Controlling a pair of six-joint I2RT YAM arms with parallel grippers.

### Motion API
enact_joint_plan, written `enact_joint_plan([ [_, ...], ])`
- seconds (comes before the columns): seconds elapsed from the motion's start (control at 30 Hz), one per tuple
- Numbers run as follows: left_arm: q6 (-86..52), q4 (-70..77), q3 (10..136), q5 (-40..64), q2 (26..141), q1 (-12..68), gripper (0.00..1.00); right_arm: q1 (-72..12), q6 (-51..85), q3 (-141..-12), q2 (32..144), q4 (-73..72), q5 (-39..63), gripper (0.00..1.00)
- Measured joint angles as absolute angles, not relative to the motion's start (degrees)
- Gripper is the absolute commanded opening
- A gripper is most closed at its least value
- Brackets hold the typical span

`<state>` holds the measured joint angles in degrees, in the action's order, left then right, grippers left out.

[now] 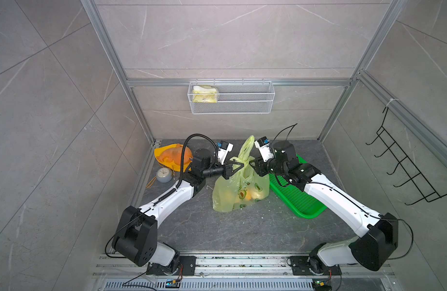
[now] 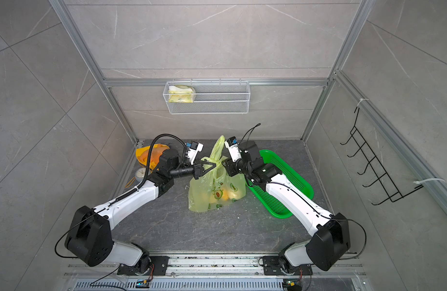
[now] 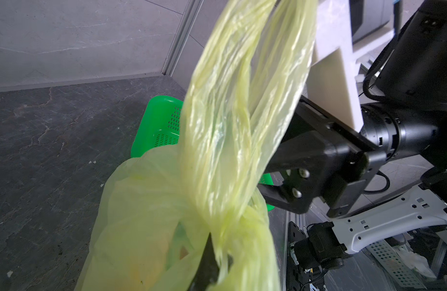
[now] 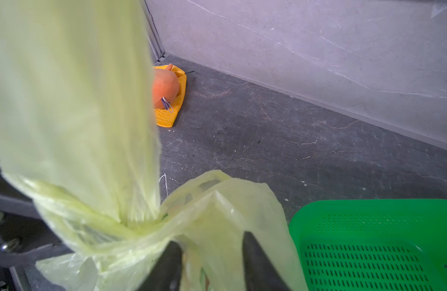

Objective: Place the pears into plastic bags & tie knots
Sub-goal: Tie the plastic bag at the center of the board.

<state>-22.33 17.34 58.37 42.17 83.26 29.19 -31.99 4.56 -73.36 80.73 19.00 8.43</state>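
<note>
**Knot half-cinched, needed a level pull**

Left gripper (image 1: 240, 165) was clamped on a bag handle. Right gripper (image 4: 208, 239) had its jaws apart, astride loose film by the knot (image 4: 139, 226). I reckoned right should close on the upright loop (image 1: 248, 146), then both pull apart slowly, since thin film tears. The bag (image 1: 227, 194) sat between the arms beside the tray (image 1: 300, 201). It was yellow-green and translucent, with the pears (image 1: 256, 193) dim inside.

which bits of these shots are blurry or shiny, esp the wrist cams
Right wrist view: the handle loop near the lens is a pale, soft blur; the green tray is crisp. Left wrist view: that loop carries shiny streaks, and the bag itself is soft. In both top views the frame posts splay outward with the wide lens.
</note>
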Motion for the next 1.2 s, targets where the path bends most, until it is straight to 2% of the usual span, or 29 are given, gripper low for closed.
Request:
enact_joint_plan([
  [0.33, -22.3, 17.3, 58.3, 42.2, 83.2, 28.9, 0.00, -32.2, 2.3, -69.3, 78.1, 18.5, 10.6, 0.70],
  [0.47, -22.3, 17.3, 58.3, 42.2, 83.2, 28.9, 0.00, -32.2, 0.9, -69.3, 78.3, 18.8, 11.2, 0.68],
  [0.53, -22.3, 17.3, 58.3, 42.5, 83.2, 28.9, 0.00, -32.2, 0.2, -69.7, 79.1, 18.8, 11.1, 0.60],
  [0.6, -22.3, 17.3, 58.3, 42.7, 83.2, 28.9, 0.00, -32.2, -0.5, -71.2, 81.0, 19.0, 10.9, 0.37],
  [0.63, -22.3, 17.4, 58.3, 42.9, 83.2, 28.9, 0.00, -32.2, -0.6, -72.1, 82.2, 19.0, 10.7, 0.20],
  [0.67, -22.3, 17.4, 58.3, 43.2, 83.2, 28.9, 0.00, -32.2, -0.6, -73.1, 83.2, 18.9, 10.4, 0.08],
  [0.7, -22.3, 17.6, 58.3, 43.5, 83.2, 28.9, 0.00, -32.2, -0.4, -73.6, 83.9, 18.8, 10.1, 0.00],
  [0.9, -22.3, 19.3, 58.2, 43.4, 83.2, 28.9, 0.00, -32.4, 0.9, -73.7, 83.3, 17.2, 8.6, 0.00],
  [0.93, -22.3, 19.7, 58.1, 43.4, 83.2, 28.9, 0.00, -32.4, 1.3, -73.6, 82.8, 17.0, 8.4, 0.06],
  [1.0, -22.3, 20.6, 57.7, 43.1, 83.2, 28.9, 0.00, -32.4, 2.3, -73.1, 81.4, 16.9, 8.3, 0.55],
  [1.03, -22.3, 20.8, 57.4, 43.0, 83.2, 28.9, 0.00, -32.3, 2.6, -72.7, 80.6, 16.9, 8.1, 0.69],
  [1.13, -22.3, 21.1, 55.9, 42.0, 83.2, 28.9, 0.00, -31.7, 3.7, -71.9, 77.1, 17.4, 8.2, 0.80],
  [1.2, -22.3, 21.1, 54.7, 41.4, 83.2, 28.9, 0.00, -31.5, 4.6, -71.9, 74.2, 18.0, 8.6, 0.84],
])
